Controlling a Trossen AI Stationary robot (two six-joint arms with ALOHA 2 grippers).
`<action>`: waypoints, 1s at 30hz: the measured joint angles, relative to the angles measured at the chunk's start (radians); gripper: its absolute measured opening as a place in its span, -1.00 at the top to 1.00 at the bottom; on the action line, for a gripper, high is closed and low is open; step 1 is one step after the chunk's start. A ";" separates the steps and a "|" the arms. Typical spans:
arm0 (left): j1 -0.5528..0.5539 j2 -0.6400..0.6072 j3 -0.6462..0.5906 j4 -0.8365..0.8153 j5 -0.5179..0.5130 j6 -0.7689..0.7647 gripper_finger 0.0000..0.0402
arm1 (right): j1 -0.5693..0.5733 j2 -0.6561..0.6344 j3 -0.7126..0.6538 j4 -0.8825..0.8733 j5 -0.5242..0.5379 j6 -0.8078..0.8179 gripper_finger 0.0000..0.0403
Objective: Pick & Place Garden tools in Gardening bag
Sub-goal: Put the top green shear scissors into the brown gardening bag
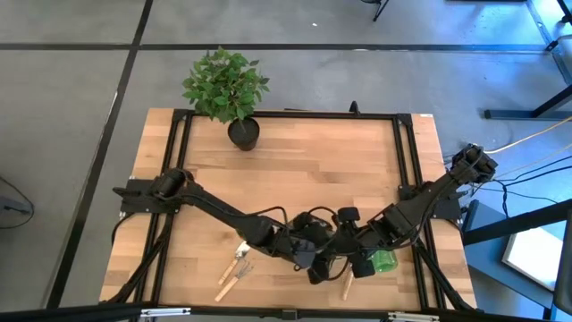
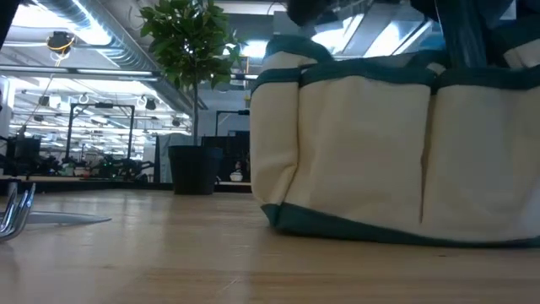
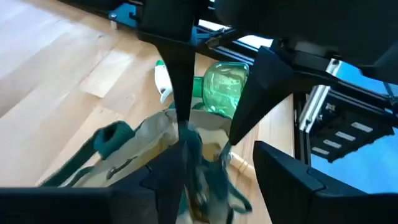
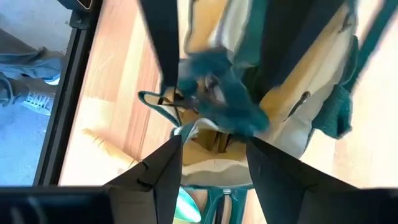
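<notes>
leafy plant [image 1: 224, 83] in black pot [image 1: 243, 133] | far table edge | wooden table [image 1: 304, 170]

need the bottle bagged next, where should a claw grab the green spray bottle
A judgement: grip the green spray bottle across its translucent body, coming from above on the side away from the gardening bag. It lies on its side on the table, white trigger end beside the bag, so the trigger is crowded.

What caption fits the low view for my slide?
Cream gardening bag with teal trim fills the right side of the wooden table; a potted plant stands behind.
</notes>
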 joint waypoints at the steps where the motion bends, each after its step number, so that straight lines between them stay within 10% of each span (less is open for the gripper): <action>1: -0.003 -0.003 0.001 -0.018 -0.011 0.001 0.12 | 0.001 0.000 0.000 -0.001 0.003 0.000 0.11; 30: -0.019 -0.068 -0.003 -0.405 0.009 0.118 0.16 | 0.000 -0.010 0.000 0.012 -0.005 0.004 0.11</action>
